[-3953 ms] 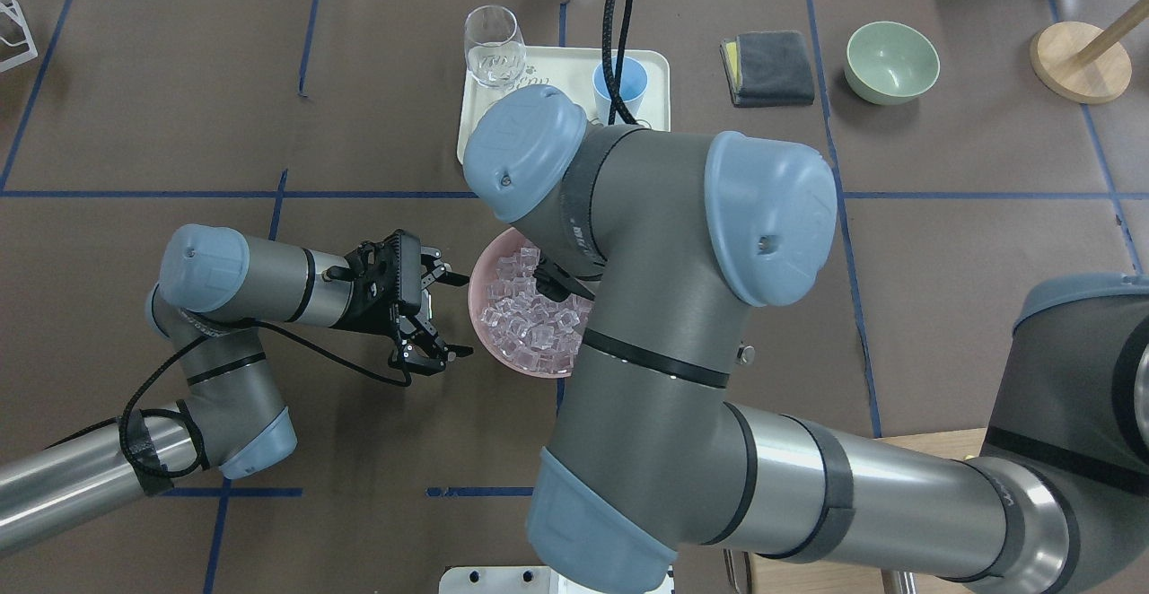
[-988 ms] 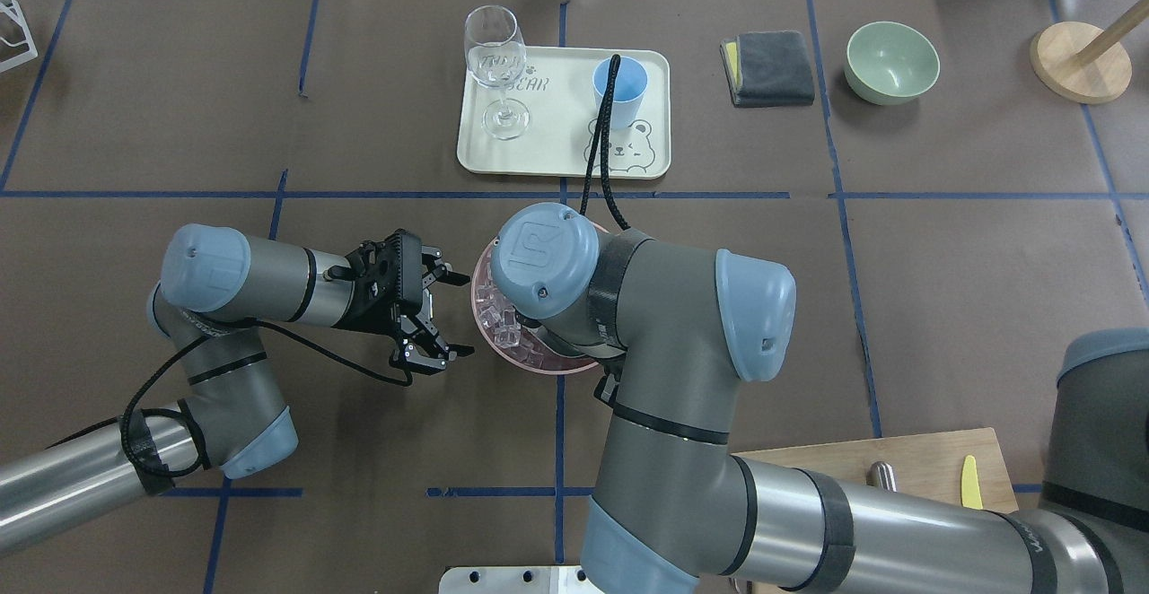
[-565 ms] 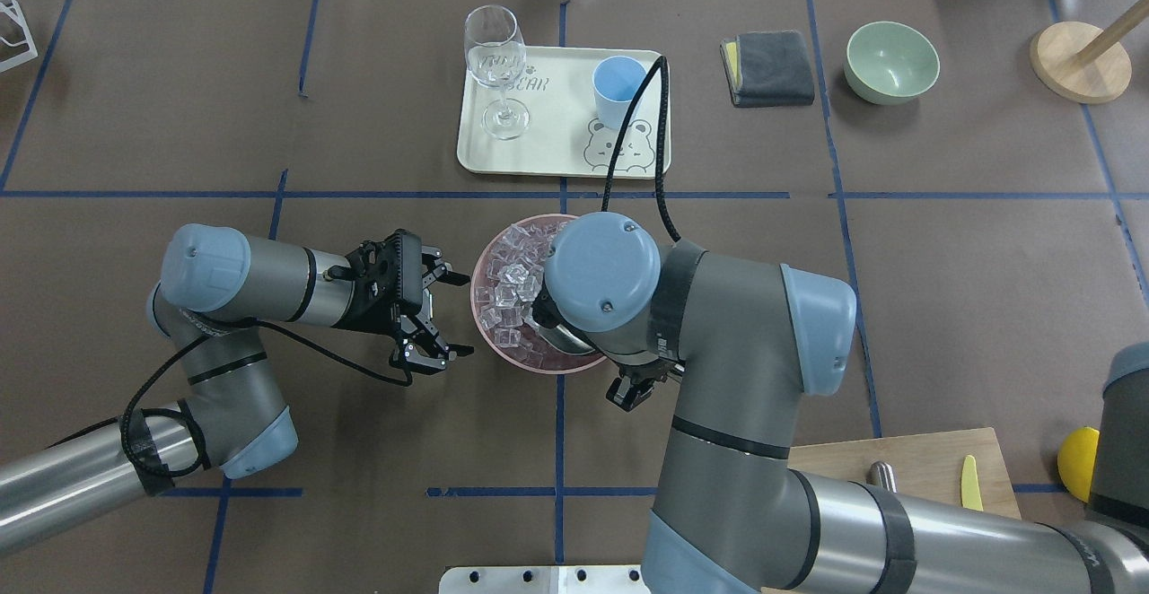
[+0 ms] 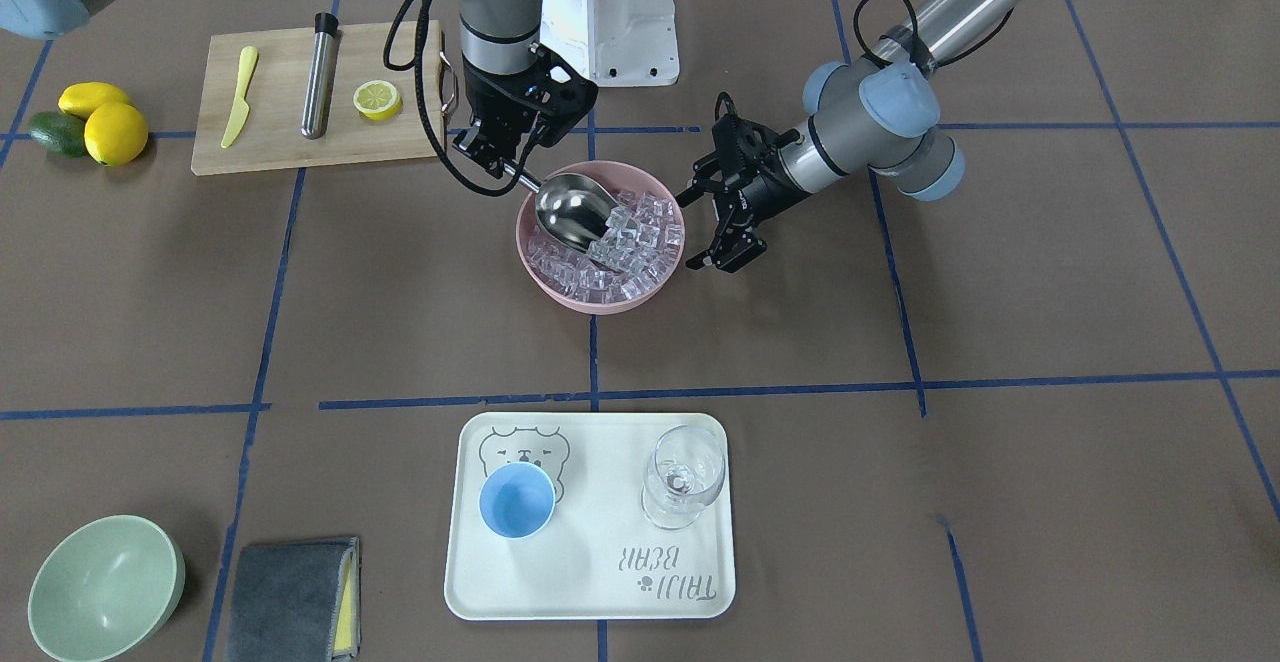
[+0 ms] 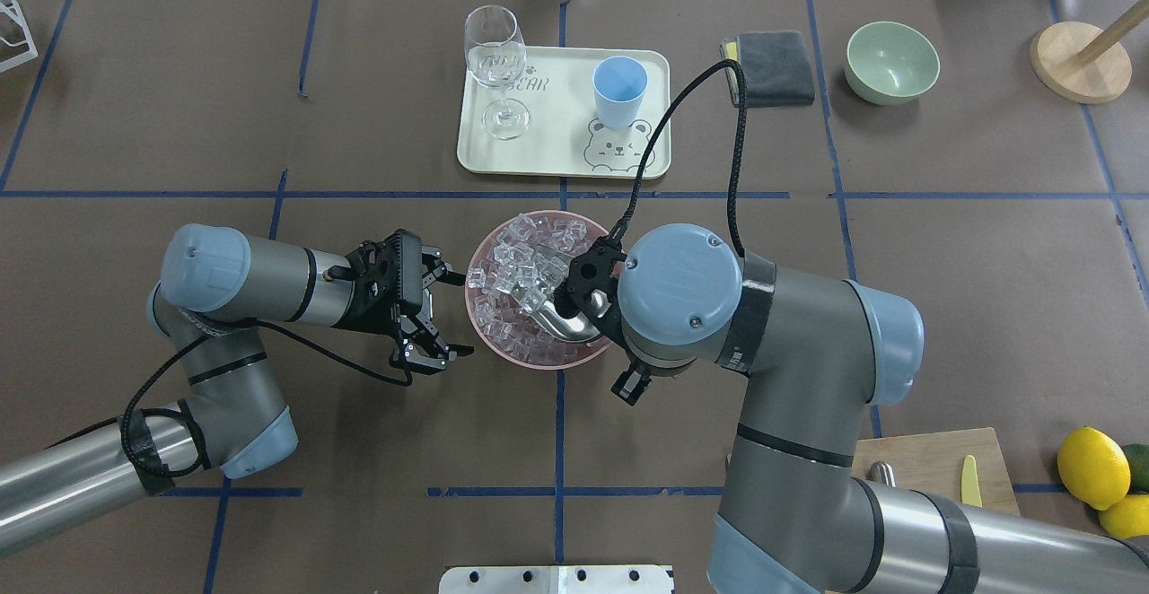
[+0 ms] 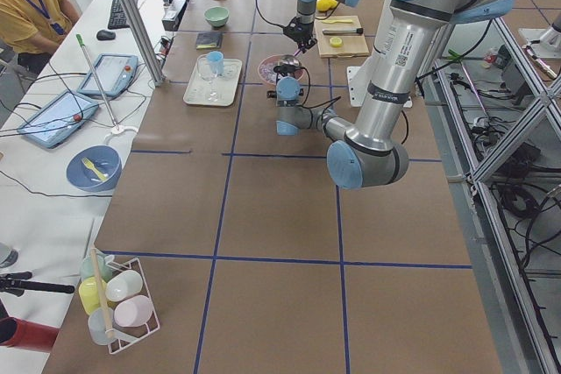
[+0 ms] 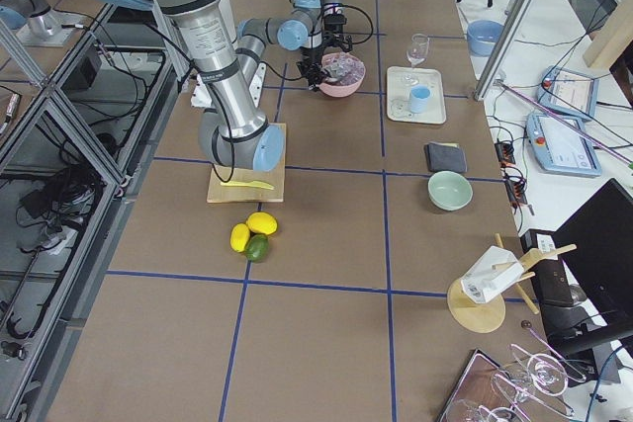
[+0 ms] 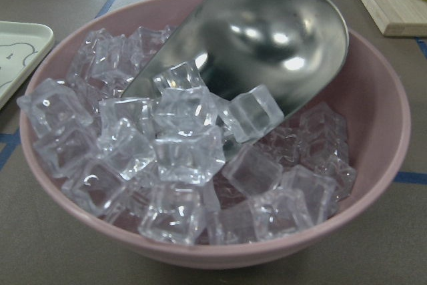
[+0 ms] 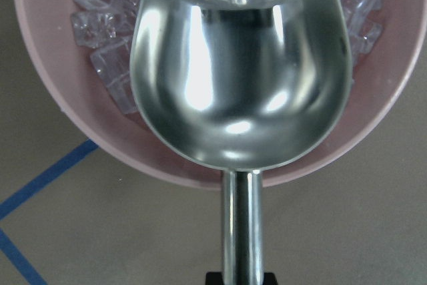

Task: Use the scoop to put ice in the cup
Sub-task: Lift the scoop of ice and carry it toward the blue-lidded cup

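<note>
**In the bowl point(image 4: 590, 300), scoop point(image 4: 575, 210) lip meets the ice point(image 4: 645, 237)**

The right gripper point(image 4: 503, 160) clamps the scoop's handle over the bowl's rim; the trough tilts down, several cubes on its lip. The left gripper point(image 4: 703, 230), jaws wide, hangs just beside the opposite rim. The cup point(image 4: 517, 500) stands on a tray point(image 4: 600, 562), well apart, with bare table point(image 4: 420, 342) between.

A long table point(image 6: 280, 208), covered in brown paper with blue tape lines, fills the room. A white desk point(image 6: 35, 216) holding tablets point(image 6: 107, 74) runs along the table's operator side, with an aluminium post point(image 6: 131, 15) between them. On the table's opposite side, cables point(image 6: 517, 199) lie on the floor point(image 6: 526, 304).
</note>
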